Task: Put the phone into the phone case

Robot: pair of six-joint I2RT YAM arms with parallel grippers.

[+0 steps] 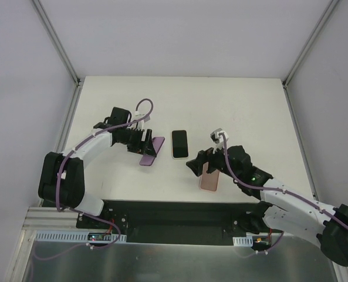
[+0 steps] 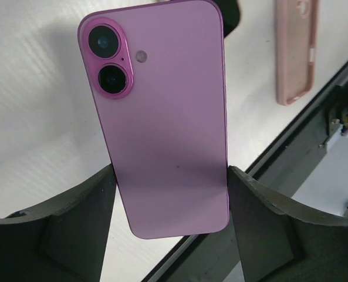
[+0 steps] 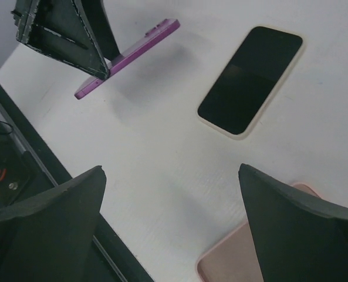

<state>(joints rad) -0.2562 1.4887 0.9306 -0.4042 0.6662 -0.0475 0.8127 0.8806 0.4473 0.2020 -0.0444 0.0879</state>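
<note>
**A:** Left tool is clenched on the purple phone, back up, tilted clear of the surface!

**B:** And at its 3 o'clock?

**A:** A dark phone, lying flat. At that one's 5 o'clock sits the pink case, with the right tool spread wide above it, gripping nothing.

left arm: white links, black joints
right arm: same white and black
cable: purple, on each arm
fingers: matte black wedges

No legible text, labels or signs
</note>
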